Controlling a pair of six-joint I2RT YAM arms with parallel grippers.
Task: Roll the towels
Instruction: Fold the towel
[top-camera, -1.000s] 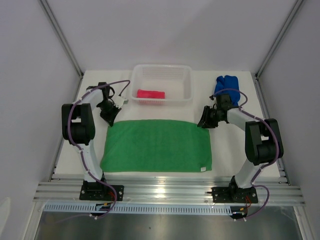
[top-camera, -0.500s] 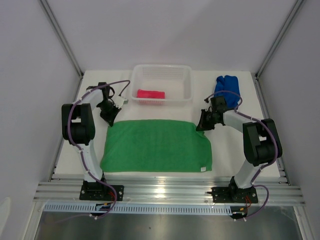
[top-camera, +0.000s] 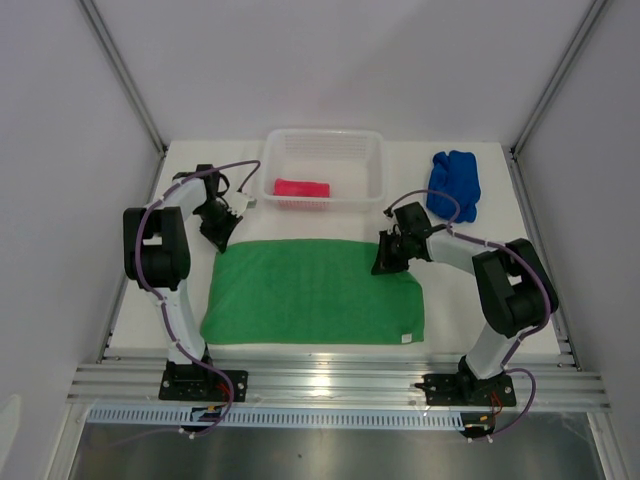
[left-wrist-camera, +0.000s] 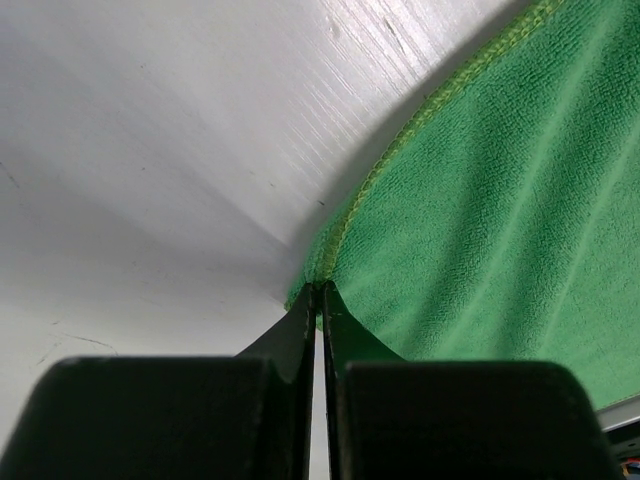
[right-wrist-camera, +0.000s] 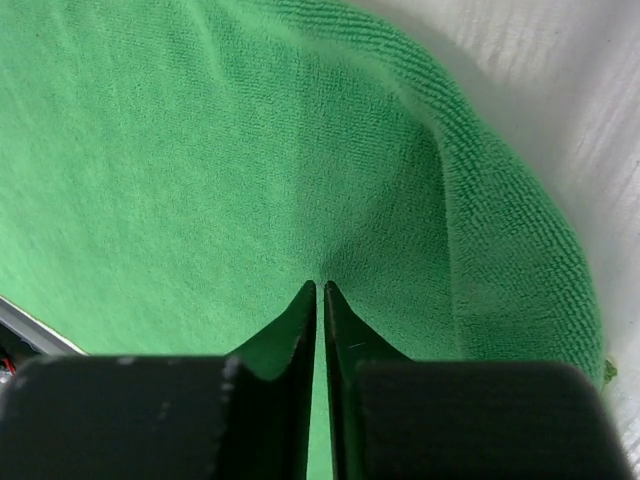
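**Top view.** The green towel (top-camera: 310, 295) lies spread flat along the near middle of the white worktop (top-camera: 450, 300). The left pincer (top-camera: 222, 233) sits at the towel's far left corner and the right pincer (top-camera: 384, 263) at its far right corner. The pink towel (top-camera: 301, 187), a short roll, lies in the white mesh basket (top-camera: 325, 135) at the far edge. The blue towel (top-camera: 455, 183) lies bunched near the far right corner. A second ago the right pincer stood off the towel's right edge. It has since come inward over the cloth, and that corner has drawn in with it.

**Left wrist.** The left pincer (left-wrist-camera: 318, 292) is pinched tight on the stitched corner of the green towel (left-wrist-camera: 480, 230), fuzzy terry against the smooth worktop (left-wrist-camera: 150, 150).

**Right wrist.** The right pincer (right-wrist-camera: 320, 287) is closed to a thin slit, over a flat stretch of the green towel (right-wrist-camera: 200, 180), whose hemmed edge curls up on the right.
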